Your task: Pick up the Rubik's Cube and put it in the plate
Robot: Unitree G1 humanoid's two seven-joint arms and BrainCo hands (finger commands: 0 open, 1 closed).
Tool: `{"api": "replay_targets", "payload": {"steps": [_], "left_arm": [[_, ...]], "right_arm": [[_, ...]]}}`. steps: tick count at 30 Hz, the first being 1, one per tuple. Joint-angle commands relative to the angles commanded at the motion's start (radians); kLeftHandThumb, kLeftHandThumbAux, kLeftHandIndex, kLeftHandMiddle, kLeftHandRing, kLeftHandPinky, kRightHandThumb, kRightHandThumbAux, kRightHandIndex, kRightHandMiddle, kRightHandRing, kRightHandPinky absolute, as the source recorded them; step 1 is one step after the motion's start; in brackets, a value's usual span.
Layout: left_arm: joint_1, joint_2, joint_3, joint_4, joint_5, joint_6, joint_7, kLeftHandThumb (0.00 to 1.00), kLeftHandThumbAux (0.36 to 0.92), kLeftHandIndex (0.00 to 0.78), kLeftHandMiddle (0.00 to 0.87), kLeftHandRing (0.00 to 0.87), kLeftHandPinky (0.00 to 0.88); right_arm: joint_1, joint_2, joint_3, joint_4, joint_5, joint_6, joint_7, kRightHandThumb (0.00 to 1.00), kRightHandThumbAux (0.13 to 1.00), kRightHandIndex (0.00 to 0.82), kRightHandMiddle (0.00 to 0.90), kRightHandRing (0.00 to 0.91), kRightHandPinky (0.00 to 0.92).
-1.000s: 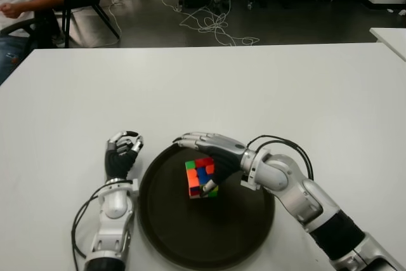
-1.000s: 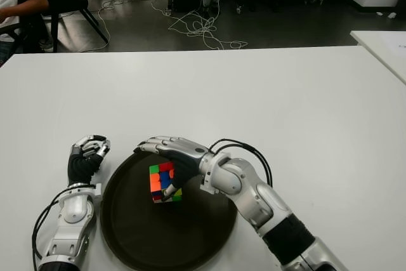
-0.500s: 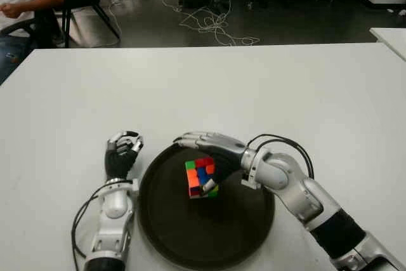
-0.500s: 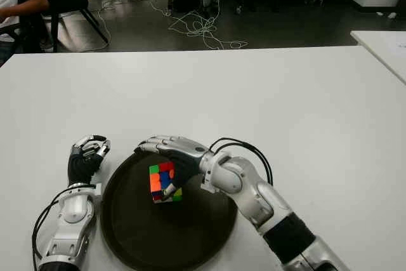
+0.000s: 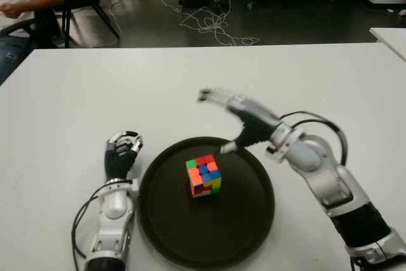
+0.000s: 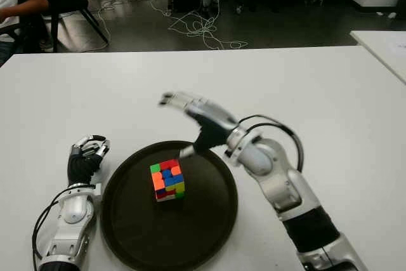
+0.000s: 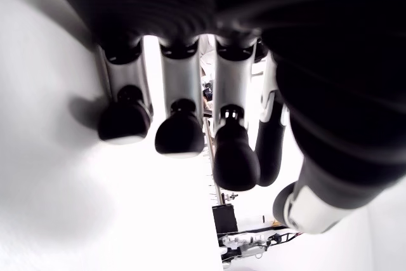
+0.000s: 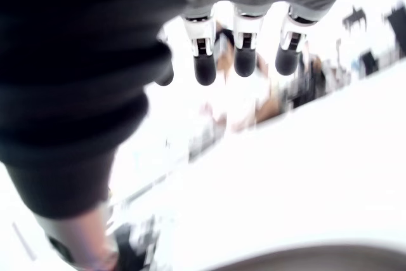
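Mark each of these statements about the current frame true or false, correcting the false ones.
1. The Rubik's Cube sits inside the plate. True.
2. The right hand grips the cube. False: it is open, raised above the plate's far rim, holding nothing.
3. The left hand shows left of the plate with curled fingers. True.
4. The plate is white. False: it is dark, on a white table.

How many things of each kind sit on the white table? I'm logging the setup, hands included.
Rubik's Cube: 1, in the plate, held by neither hand
Plate: 1, dark and round
Robot hands: 2, the left hand curled beside the plate on its left, the right hand open above the plate's far rim
Total: 4
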State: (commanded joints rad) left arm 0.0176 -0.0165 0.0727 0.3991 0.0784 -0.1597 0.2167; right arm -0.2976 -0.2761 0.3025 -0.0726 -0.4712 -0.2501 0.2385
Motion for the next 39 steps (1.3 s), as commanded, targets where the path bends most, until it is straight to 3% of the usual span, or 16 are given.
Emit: {"api": "replay_targets", "payload": {"steps": [10, 13, 18, 27, 39], "left_arm": [[-0.006, 0.013, 0.006, 0.023, -0.017, -0.018, -0.045, 0.706, 0.707, 0.443, 0.804, 0.821, 0.797], [-0.005, 0.017, 0.006, 0.023, -0.021, -0.023, -0.053, 0.707, 0.707, 0.443, 0.805, 0.822, 0.797], [-0.001, 0.018, 0.006, 0.015, -0.027, -0.022, -0.063, 0.708, 0.706, 0.444, 0.809, 0.824, 0.798], [-0.001, 0.020, 0.005, 0.008, -0.021, -0.005, -0.064, 0.709, 0.707, 0.444, 0.809, 0.818, 0.784], [0.002, 0.016, 0.003, -0.010, -0.020, 0.017, -0.062, 0.707, 0.707, 0.443, 0.797, 0.811, 0.788]], "right_arm": [[0.044, -0.021, -0.139, 0.044, 0.076, -0.104, -0.128, 0.000, 0.698, 0.000, 0.000, 0.000, 0.000], [0.046, -0.042, -0.178, 0.064, 0.097, -0.118, -0.140, 0.000, 0.670, 0.000, 0.000, 0.000, 0.000], [0.045, -0.027, -0.222, 0.076, 0.130, -0.151, -0.189, 0.000, 0.649, 0.000, 0.000, 0.000, 0.000], [0.076, -0.022, -0.253, 0.047, 0.161, -0.171, -0.214, 0.000, 0.660, 0.000, 0.000, 0.000, 0.000], [0.136, -0.028, -0.274, 0.169, 0.260, -0.260, -0.191, 0.000, 0.692, 0.000, 0.000, 0.000, 0.000]]}}
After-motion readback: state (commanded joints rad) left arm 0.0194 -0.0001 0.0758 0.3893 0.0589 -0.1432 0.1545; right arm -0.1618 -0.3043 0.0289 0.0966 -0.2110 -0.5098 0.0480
